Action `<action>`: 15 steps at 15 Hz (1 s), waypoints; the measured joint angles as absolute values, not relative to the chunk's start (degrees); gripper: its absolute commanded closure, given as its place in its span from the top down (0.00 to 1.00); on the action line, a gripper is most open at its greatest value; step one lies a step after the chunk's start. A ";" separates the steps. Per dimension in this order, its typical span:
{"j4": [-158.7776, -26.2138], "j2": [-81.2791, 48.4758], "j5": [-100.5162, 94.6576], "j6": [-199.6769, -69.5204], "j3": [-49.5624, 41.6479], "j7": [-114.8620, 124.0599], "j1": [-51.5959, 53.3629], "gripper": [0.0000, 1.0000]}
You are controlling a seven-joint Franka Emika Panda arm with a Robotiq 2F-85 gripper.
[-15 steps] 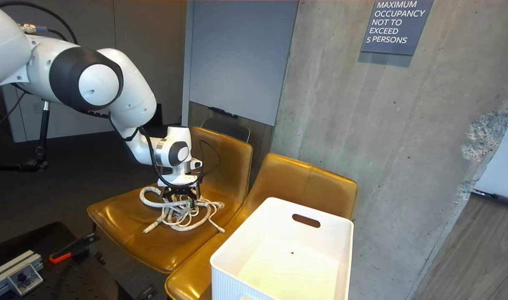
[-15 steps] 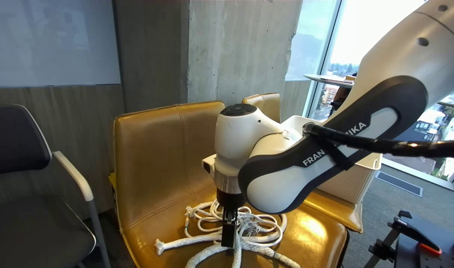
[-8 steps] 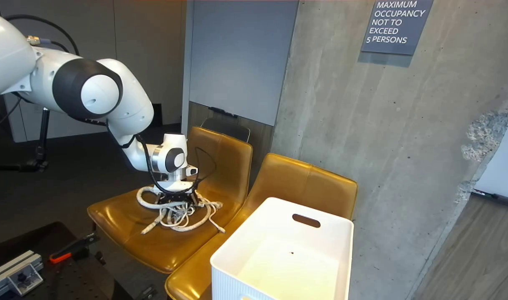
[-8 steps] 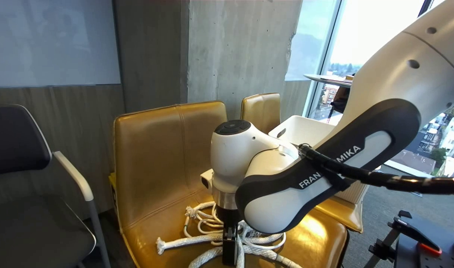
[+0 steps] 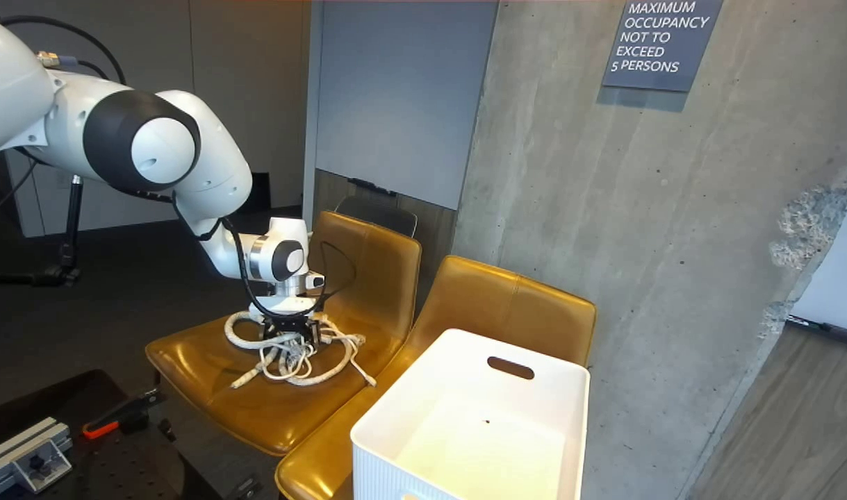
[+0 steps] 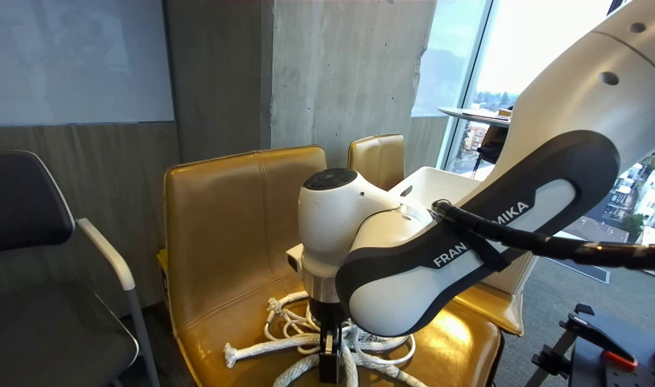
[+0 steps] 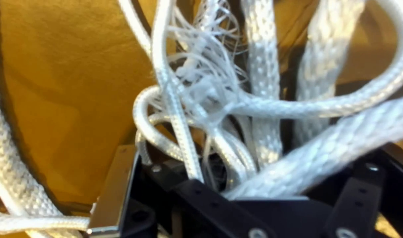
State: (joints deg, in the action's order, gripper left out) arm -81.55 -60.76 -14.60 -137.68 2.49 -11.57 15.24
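In an exterior view, farthest left of the white bin [image 5: 458, 361]: a black table [image 5: 142, 469] bearing an aluminium profile [image 5: 23, 451] and a black tool [image 5: 126, 412] with orange trim; dark floor [image 5: 117, 298] beyond. Left of the bin, nearer: tan chair [image 5: 249, 413], glossy, a heap of white rope [image 5: 297, 357] on its seat. Down in this rope: the gripper [image 5: 292, 339], pointing downward, jaws apart, rope strands lying between them in the wrist view. Behind the bin, to its left: whiteboard [image 5: 402, 97] over a wood-grain panel [image 5: 426, 226]. Under the bin: second tan chair [image 5: 513, 298], its back rising behind. Behind the bin and to its right: concrete wall [image 5: 638, 229], chipped at its far edge, with a blue-grey sign [image 5: 659, 48], "MAXIMUM OCCUPANCY NOT TO EXCEED 5 PERSONS". Container: the bin itself, open-topped, ribbed outside; one small dark speck [image 5: 486, 421] on its bottom, one handle slot [image 5: 511, 368] through its wall.
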 measured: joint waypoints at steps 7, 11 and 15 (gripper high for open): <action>-87.56 -52.43 -13.97 -134.57 2.76 -9.80 13.38 0.00; -92.16 -41.73 -12.70 -129.88 3.85 -9.80 11.42 0.00; -93.78 -31.52 -12.76 -124.87 3.72 -9.80 10.46 0.00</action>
